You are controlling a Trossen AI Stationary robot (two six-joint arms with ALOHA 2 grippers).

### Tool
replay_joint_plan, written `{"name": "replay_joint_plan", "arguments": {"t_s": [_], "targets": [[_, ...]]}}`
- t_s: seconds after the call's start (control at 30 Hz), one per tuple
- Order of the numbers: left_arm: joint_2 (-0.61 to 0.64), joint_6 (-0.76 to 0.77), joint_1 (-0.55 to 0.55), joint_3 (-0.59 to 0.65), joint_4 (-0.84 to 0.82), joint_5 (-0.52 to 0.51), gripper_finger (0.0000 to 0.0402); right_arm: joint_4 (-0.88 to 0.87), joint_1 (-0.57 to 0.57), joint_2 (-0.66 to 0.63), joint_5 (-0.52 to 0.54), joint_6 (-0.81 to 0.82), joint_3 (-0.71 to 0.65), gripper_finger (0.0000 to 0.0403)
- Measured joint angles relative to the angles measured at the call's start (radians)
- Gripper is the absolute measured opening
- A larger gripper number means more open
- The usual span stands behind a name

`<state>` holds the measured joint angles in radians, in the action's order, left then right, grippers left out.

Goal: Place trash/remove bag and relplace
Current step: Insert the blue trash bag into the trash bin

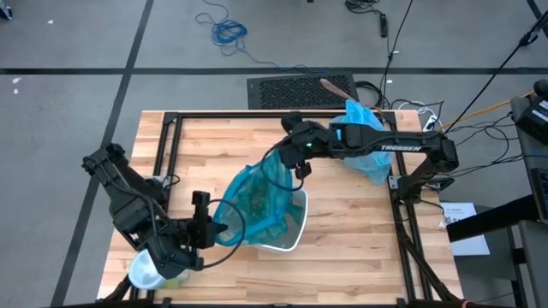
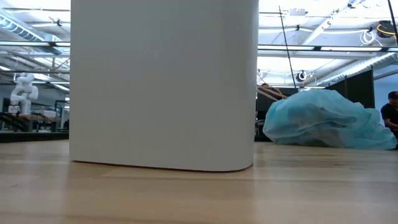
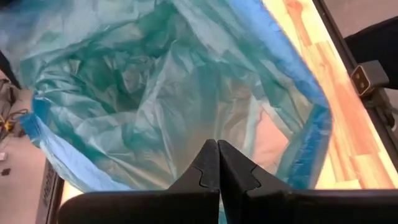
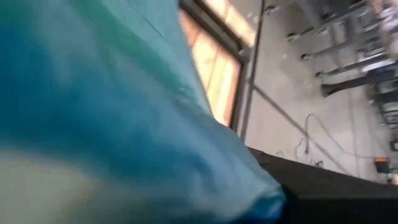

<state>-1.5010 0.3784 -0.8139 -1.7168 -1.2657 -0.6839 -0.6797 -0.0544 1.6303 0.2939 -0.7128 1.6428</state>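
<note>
Teal-green bag [image 1: 257,198] is held over the white bin [image 1: 287,233] at the table's [image 1: 360,248] centre. Left gripper [image 3: 217,163], fingers pressed together, pinches its rim; right gripper is shut too. Light-blue liner [image 1: 366,137] lies behind.

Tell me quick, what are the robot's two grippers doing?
Left gripper: shut, at the near edge of the teal bag over the white bin; a grip on it cannot be told.
Right gripper: shut, at the bag's far edge; a grip on it cannot be told.
</note>
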Motion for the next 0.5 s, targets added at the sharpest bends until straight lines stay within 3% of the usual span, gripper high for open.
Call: {"name": "replay_joint_plan", "arguments": {"t_s": [0.23, 0.5], "targets": [[0.0, 0.008, 0.014, 0.005, 0.0, -0.003, 0.0001, 0.018, 0.0, -0.048, -0.006, 0.049, 0.001, 0.0016], [0.0, 0.005, 0.015, 0.005, 0.011, -0.004, 0.0001, 0.013, 0.0, -0.055, -0.006, 0.145, 0.001, 0.0116]]}}
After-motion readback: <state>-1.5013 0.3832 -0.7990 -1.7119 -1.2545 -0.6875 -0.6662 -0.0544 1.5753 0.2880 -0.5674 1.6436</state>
